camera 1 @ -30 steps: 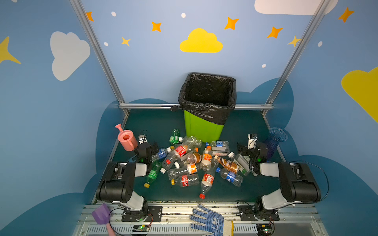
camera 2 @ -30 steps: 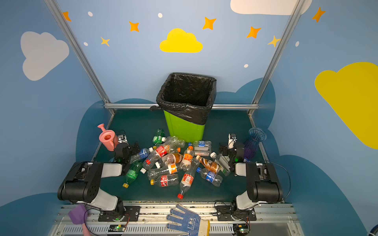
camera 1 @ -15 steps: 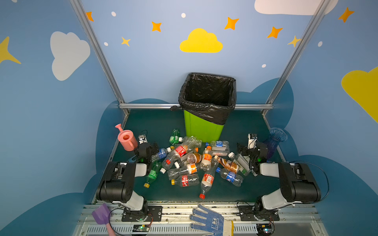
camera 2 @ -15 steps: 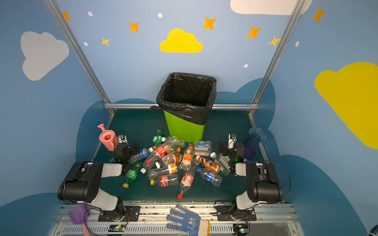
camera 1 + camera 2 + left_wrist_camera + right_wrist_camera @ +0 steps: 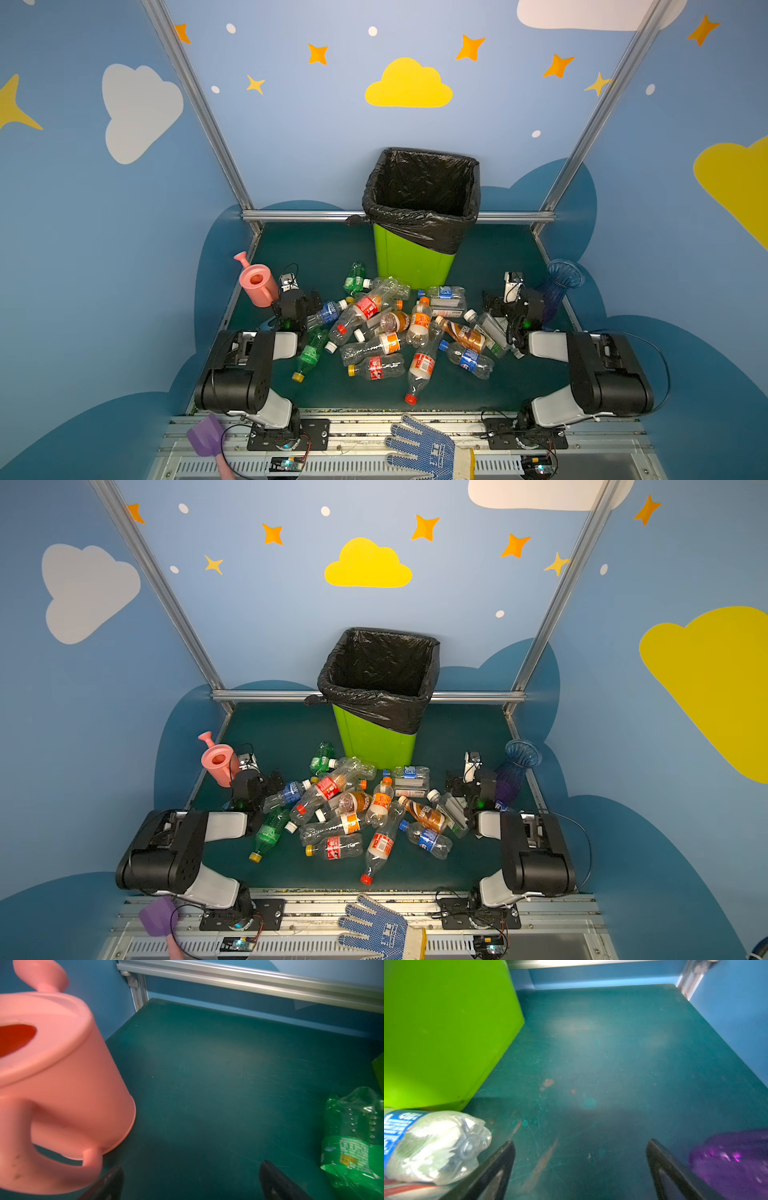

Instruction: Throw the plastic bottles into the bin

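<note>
The left gripper (image 5: 191,1167) and right gripper (image 5: 581,1144) sit wide open and empty, flanking the bottles (image 5: 390,328) heaped on the near side of the bin (image 5: 411,262), seemingly so either arm can reach them.

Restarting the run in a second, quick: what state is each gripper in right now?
Left gripper: open, holding nothing.
Right gripper: open, holding nothing.

Pink watering can (image 5: 257,286) L, blue vase (image 5: 560,284) R, glove (image 5: 419,448), purple scoop (image 5: 205,434).
</note>
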{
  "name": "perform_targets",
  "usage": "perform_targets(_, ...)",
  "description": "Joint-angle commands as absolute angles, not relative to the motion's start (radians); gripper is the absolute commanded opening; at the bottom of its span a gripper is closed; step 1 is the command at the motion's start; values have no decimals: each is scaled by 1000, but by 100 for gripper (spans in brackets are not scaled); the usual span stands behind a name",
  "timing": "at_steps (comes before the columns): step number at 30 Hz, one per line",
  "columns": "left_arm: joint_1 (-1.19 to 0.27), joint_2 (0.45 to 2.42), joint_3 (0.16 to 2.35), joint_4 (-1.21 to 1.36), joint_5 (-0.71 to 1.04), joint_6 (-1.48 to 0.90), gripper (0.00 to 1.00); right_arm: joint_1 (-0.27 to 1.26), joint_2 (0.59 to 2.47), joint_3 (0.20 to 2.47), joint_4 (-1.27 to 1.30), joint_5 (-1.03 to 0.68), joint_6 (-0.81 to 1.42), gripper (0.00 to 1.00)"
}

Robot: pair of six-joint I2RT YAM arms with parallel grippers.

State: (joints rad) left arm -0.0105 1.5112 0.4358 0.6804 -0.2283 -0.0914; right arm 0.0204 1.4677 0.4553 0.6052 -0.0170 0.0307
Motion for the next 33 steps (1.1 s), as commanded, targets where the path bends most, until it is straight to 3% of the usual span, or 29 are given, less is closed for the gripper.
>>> perform_targets(1, -5, 1404, 579, 368, -300, -135, 100, 10, 1344, 596, 257, 74, 145, 98)
perform_targets(4, -3, 1330, 696, 174, -312, -166, 100, 9, 1254, 631, 105, 66, 240, 98)
perform_targets(11, -10, 1184, 727, 128, -236, -224, 100, -9, 1080, 738, -326, 189, 595, 98)
perform_targets(14, -25, 1159, 730, 110, -230, -232, 100, -61, 1014, 737, -405, 134, 661, 98)
perform_targets(21, -81, 1173, 776, 42, -209, -215, 100, -129, 933, 730, -509, 50, 556, 95)
perform_targets(25, -113, 1186, 783, 48, -209, -201, 100, -106, 973, 776, -633, -36, 475, 86)
perform_targets(33, -117, 1199, 795, 39, -174, -217, 100, -24, 1014, 774, -711, -80, 436, 76)
